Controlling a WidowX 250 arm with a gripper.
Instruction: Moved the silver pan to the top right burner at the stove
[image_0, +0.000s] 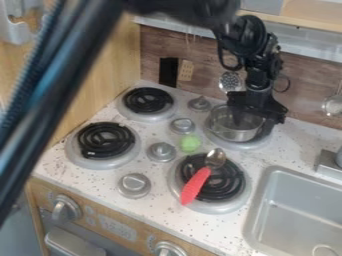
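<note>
While the round metal pan (231, 132) sits over the top right burner (246, 145), I can't tell whether the claw (256, 111) grips it.

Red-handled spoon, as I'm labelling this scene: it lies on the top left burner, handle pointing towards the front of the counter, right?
Wrong burner: the camera view shows the red-handled spoon on the bottom right burner. Its handle does point towards the front.

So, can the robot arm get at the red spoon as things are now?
Probably yes: the spoon lies uncovered on a burner, though the arm is at the pan and may need to leave it first.
</note>
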